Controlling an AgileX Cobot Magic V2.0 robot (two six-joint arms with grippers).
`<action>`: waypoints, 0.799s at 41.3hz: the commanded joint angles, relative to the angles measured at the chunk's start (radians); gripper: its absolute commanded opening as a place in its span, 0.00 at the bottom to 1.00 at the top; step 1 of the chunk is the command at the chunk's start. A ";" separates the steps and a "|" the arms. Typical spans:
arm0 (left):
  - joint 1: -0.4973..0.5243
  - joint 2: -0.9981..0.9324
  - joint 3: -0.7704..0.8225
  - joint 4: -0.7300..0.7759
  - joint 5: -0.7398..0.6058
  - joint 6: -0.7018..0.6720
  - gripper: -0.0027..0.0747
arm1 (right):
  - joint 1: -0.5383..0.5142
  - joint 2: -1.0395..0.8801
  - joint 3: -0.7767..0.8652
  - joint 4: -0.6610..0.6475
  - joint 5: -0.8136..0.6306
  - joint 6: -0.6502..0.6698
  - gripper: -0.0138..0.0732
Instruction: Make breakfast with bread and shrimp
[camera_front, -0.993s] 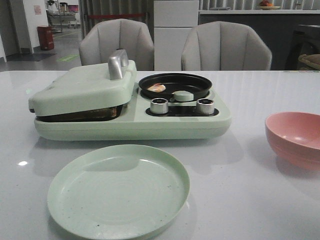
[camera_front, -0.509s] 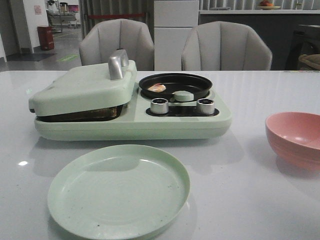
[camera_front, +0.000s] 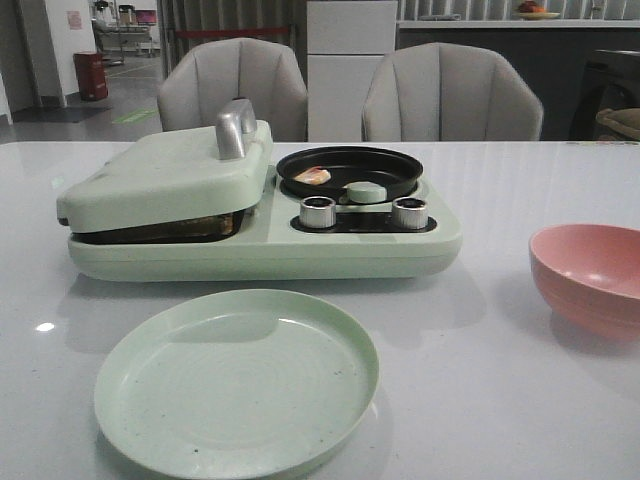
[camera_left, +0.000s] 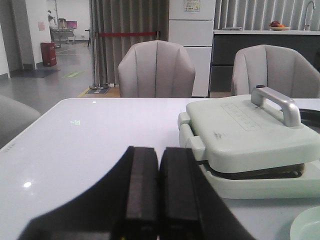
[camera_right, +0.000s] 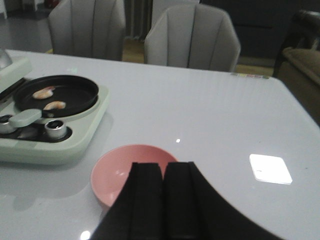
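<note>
Plate (camera_front: 236, 382) before breakfast maker (camera_front: 260, 230), shrimp (camera_front: 312, 176) in its pan (camera_front: 350, 170), bowl (camera_front: 590, 275) to the right

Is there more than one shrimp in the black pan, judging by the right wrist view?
Yes, two shrimp lie apart in the black pan.

Front view faces the breakfast maker (camera_front: 260, 215); wrist views flank it.

The grill plate shows only as a dark sliver under the closed lid (camera_front: 165, 175).
</note>
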 joint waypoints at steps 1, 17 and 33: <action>0.003 -0.018 0.031 -0.012 -0.089 0.000 0.16 | -0.036 -0.025 0.048 0.007 -0.188 -0.002 0.17; 0.003 -0.018 0.031 -0.012 -0.089 0.000 0.16 | -0.042 -0.049 0.206 0.044 -0.330 -0.002 0.17; 0.003 -0.018 0.031 -0.012 -0.089 0.000 0.16 | -0.028 -0.049 0.206 0.095 -0.344 -0.002 0.17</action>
